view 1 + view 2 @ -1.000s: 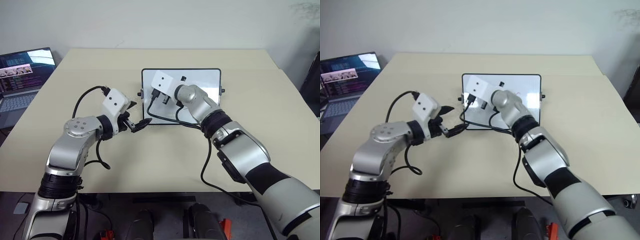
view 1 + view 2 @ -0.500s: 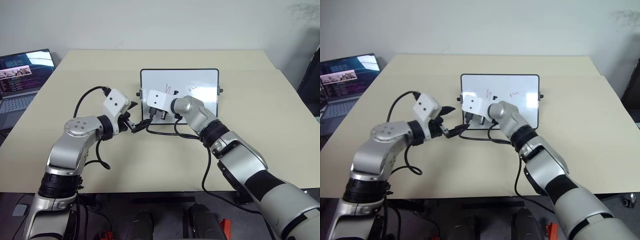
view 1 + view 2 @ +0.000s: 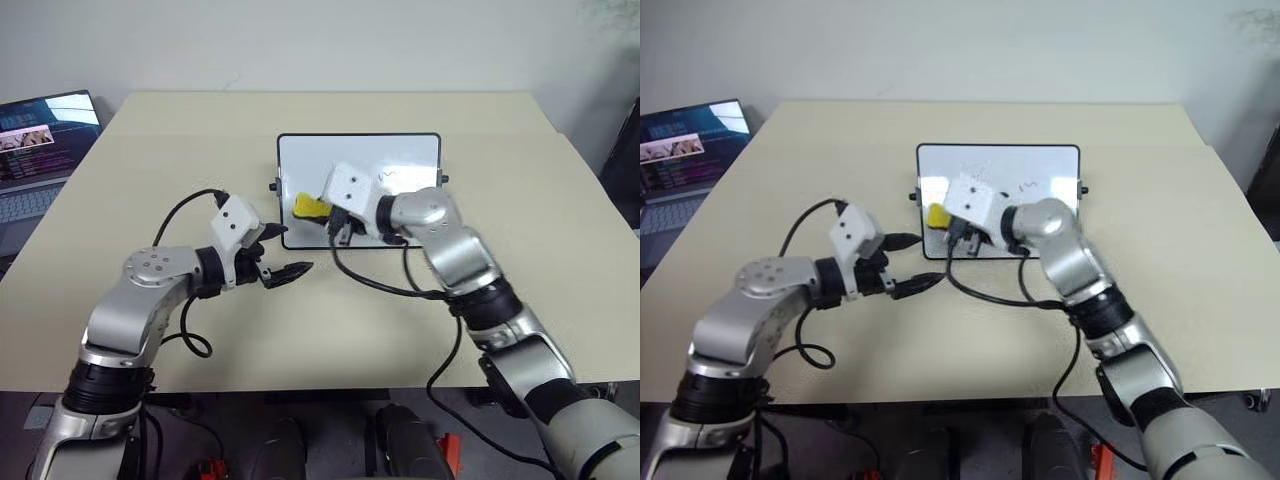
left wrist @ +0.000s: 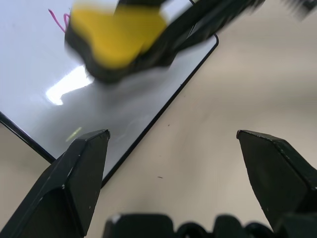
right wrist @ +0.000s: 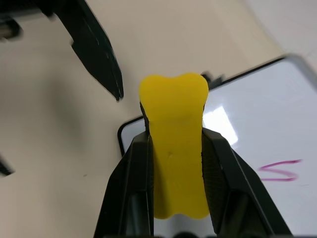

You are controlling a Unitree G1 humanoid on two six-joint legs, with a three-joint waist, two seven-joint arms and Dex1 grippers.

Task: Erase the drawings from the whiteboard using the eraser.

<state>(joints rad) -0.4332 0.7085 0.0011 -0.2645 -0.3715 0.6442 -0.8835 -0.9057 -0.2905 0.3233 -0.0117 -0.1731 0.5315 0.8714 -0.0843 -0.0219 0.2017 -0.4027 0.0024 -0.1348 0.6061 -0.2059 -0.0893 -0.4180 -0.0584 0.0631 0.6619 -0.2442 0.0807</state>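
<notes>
My right gripper (image 5: 173, 144) is clamped on the eraser (image 5: 174, 163); the yellow block sits pinched at its waist between both black fingers (image 5: 130, 188), with its flared end sticking out past the tips. In the head view the eraser (image 3: 309, 207) hangs over the whiteboard's (image 3: 400, 155) 9 o'clock end. I cannot confirm from any view that it is touching the surface.

My left gripper (image 4: 173, 144) stands spread wide and empty, its tips (image 3: 290, 272) over the bare table (image 3: 150, 140) just off the board's 7 o'clock corner, pointing toward the eraser.

The drawings (image 3: 1028, 185) remain: a red squiggle near the board's 1 o'clock area, and a short red stroke (image 5: 280, 170) beside the eraser in the right wrist view. I judge the wiping unfinished.

Risks as I judge them:
- The board lies loose on the table, held by neither gripper. A hard stroke could slide or turn it instead of clearing the marks.
- The two grippers are near each other at the board's 9 o'clock end; a sweep toward 7 o'clock could strike the left fingers.
- The eraser is held by a narrow pinch; pressing at an angle could twist it out.
- The right arm's black cable (image 3: 385, 290) trails over the table by the board's 6 o'clock edge and could snag.

Containers: I see none. A laptop (image 3: 40, 140) sits well apart at the table's 9 o'clock side.
</notes>
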